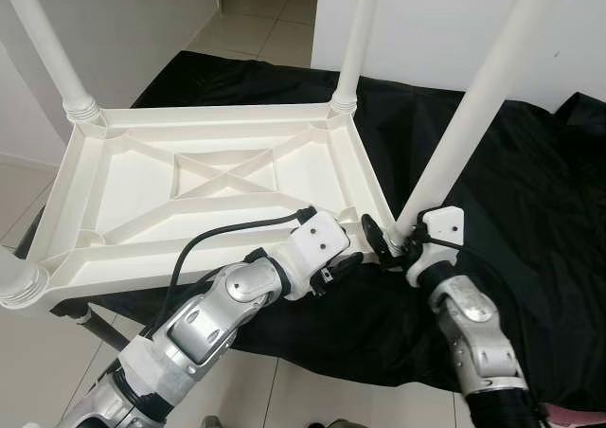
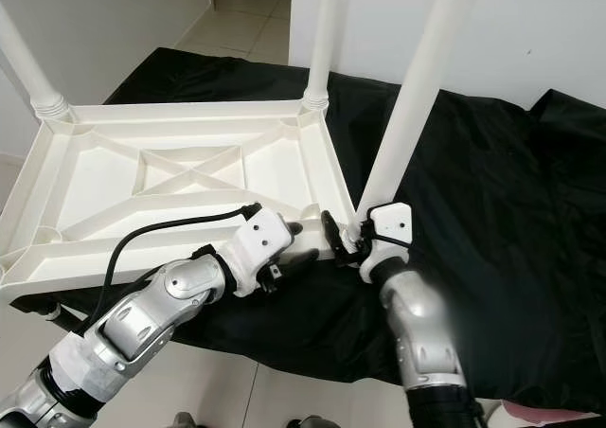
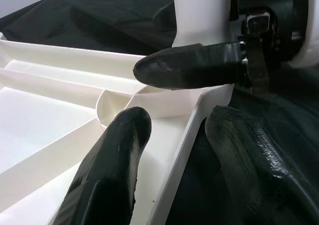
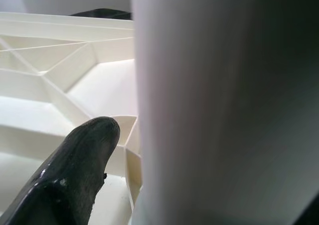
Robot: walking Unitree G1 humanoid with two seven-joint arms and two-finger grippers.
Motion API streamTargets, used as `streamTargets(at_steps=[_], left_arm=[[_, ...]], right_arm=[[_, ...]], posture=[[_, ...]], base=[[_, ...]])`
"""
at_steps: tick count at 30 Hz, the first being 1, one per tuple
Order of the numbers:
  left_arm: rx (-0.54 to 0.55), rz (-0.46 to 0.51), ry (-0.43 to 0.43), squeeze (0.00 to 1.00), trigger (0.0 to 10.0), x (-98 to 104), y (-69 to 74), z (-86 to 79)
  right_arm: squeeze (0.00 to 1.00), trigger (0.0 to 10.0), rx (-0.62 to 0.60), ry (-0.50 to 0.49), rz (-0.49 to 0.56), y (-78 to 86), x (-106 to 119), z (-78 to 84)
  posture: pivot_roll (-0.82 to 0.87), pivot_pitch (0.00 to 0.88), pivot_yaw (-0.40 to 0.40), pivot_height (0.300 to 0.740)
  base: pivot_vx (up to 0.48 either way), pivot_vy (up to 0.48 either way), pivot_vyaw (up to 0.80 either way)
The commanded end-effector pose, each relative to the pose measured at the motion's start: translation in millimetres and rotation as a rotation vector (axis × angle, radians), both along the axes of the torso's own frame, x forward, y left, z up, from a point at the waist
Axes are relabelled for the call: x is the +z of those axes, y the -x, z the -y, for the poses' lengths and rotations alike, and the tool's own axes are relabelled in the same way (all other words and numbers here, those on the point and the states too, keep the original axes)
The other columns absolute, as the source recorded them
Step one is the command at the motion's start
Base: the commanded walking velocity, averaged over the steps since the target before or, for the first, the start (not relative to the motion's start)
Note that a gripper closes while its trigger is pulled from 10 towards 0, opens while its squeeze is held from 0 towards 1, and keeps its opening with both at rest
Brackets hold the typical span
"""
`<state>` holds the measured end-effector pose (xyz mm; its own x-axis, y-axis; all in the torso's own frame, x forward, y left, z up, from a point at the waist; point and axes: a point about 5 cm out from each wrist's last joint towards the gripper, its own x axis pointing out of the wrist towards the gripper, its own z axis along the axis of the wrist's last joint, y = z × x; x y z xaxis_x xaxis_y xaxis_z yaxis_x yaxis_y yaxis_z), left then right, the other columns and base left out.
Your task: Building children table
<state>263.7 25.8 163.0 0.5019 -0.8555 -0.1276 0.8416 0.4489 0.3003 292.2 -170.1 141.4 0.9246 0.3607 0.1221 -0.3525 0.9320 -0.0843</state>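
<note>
Left tool (image 1: 352, 256) spread open; right tool (image 1: 383, 241) open around the leg, arms converging.

A big white table leg (image 4: 219, 105) stands very close up; one black finger (image 4: 75, 170) lies just beside it. Behind them is the white table's underside (image 4: 55, 70), with ribs crossing it.

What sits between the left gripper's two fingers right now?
In the left wrist view, the rim of the upturned white tabletop runs between the left gripper's open fingers, near the corner where the right gripper stands open around the leg.
</note>
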Motion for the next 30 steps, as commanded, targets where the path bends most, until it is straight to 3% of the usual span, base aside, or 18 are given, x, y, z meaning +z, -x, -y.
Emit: streamTargets(at_steps=[1, 3, 4, 5, 7, 9, 11, 12, 22, 24, 30], left_arm=[[-0.084, -0.012, -0.025, 0.00, 10.0, -2, 5.6, 2.5], [-0.083, -0.012, -0.025, 0.00, 10.0, -2, 5.2, 2.6], [-0.084, -0.011, -0.025, 0.00, 10.0, -2, 5.5, 3.1], [-0.085, -0.010, -0.025, 0.00, 10.0, -2, 6.3, 3.6], [-0.087, -0.010, -0.025, 0.00, 10.0, -1, 6.7, 4.0], [-0.088, -0.008, -0.026, 0.00, 10.0, -2, 7.1, 4.4], [-0.088, -0.008, -0.026, 0.00, 10.0, -2, 7.1, 4.4], [-0.087, -0.009, -0.026, 0.00, 10.0, -2, 7.3, 4.3], [-0.090, -0.013, -0.024, 0.00, 10.0, -3, 10.2, 4.2], [-0.093, -0.014, -0.027, 0.00, 10.0, -4, 10.4, 4.3], [-0.086, -0.011, -0.027, 0.00, 10.0, -4, 8.2, 4.3]], right_arm=[[0.00, 8.4, 0.024, -0.008, 0.003, -1.8, 1, 1.5], [0.00, 8.4, 0.030, -0.010, 0.005, -2.6, 2, 2.4], [0.00, 7.3, 0.051, 0.002, 0.014, -3.8, 3, 3.3], [0.00, 5.4, 0.065, 0.012, 0.020, -5.5, 4, 5.0], [0.00, 5.4, 0.074, 0.019, 0.023, -6.7, 5, 6.3], [0.00, 3.4, 0.086, 0.029, 0.023, -9.1, 5, 10.1], [0.00, 3.4, 0.089, 0.032, 0.023, -9.6, 5, 11.4], [0.00, 0.0, 0.093, 0.040, 0.020, -9.8, 4, 13.4], [0.00, 0.0, 0.114, 0.036, -0.010, -2.1, -4, 13.5], [0.00, 10.0, 0.095, 0.019, -0.016, 0.3, -4, 10.4], [0.00, 10.0, -0.027, 0.016, -0.055, -0.1, -7, 9.4]], posture=[[0.00, 0.100, -0.052, 0.740], [0.00, 0.100, -0.051, 0.740], [0.00, 0.098, -0.050, 0.740], [0.00, 0.097, -0.052, 0.740], [0.01, 0.096, -0.053, 0.740], [0.01, 0.095, -0.056, 0.740], [0.01, 0.095, -0.056, 0.740], [0.01, 0.094, -0.057, 0.740], [0.00, 0.090, -0.059, 0.740], [0.00, 0.090, -0.063, 0.740], [0.00, 0.092, -0.073, 0.740]], base=[[0.000, 0.000, 0.00], [0.000, 0.000, 0.00], [0.000, 0.000, 0.00], [0.000, 0.000, 0.00], [0.000, 0.000, 0.00], [0.000, 0.000, 0.00], [0.000, 0.000, 0.00], [0.000, 0.000, 0.00], [0.000, 0.000, 0.00], [0.000, 0.000, 0.00], [0.000, 0.000, 0.00]])
